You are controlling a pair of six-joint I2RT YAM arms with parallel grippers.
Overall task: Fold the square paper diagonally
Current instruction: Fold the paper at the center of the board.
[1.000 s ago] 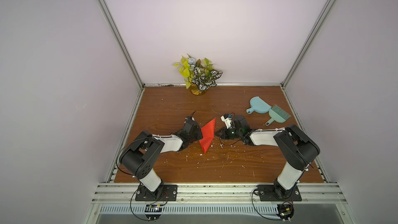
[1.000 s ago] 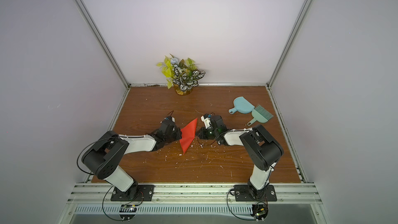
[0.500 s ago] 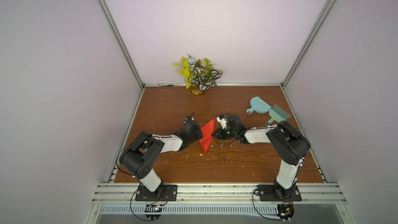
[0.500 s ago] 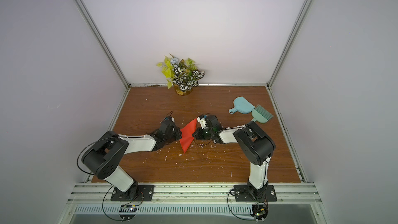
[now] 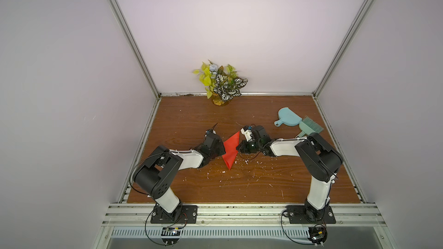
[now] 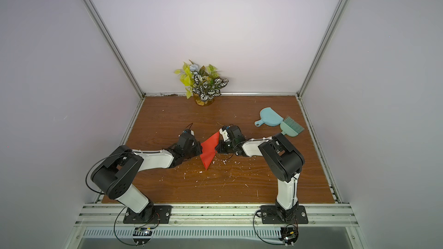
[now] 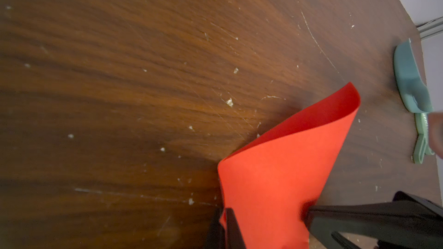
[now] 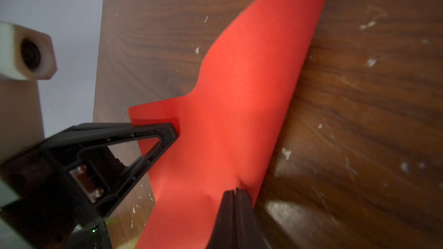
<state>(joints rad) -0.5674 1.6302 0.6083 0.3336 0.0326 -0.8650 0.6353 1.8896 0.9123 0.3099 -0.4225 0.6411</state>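
1. In both top views the left arm reaches from its base at the lower left of the frame up toward the centre of the table.
2. The left fingers are closed on one edge of the square paper. The left wrist view shows the red sheet pinched between them.
3. A potted plant stands at the back edge of the table, upper centre of the frame, well apart from both arms.
4. The square paper hangs at the centre of the frame, between the two arms. In both top views it shows as a narrow red-orange wedge pointing toward the lower edge of the frame. It is bent over on itself in a soft curve, not creased flat. Whether its lower tip touches the table cannot be told.
5. White crumbs are scattered on the wood just below and to the right of the paper.
6. The right fingers are shut tight on the opposite edge, and the sheet puckers where they bite. In that wrist view one left finger's tip lies against a corner flap of the sheet.
7. The right arm runs from its base at the lower right of the frame to the centre.
8. A light blue dustpan and a green brush lie side by side at the right of the frame, near the right arm's elbow and apart from the paper.
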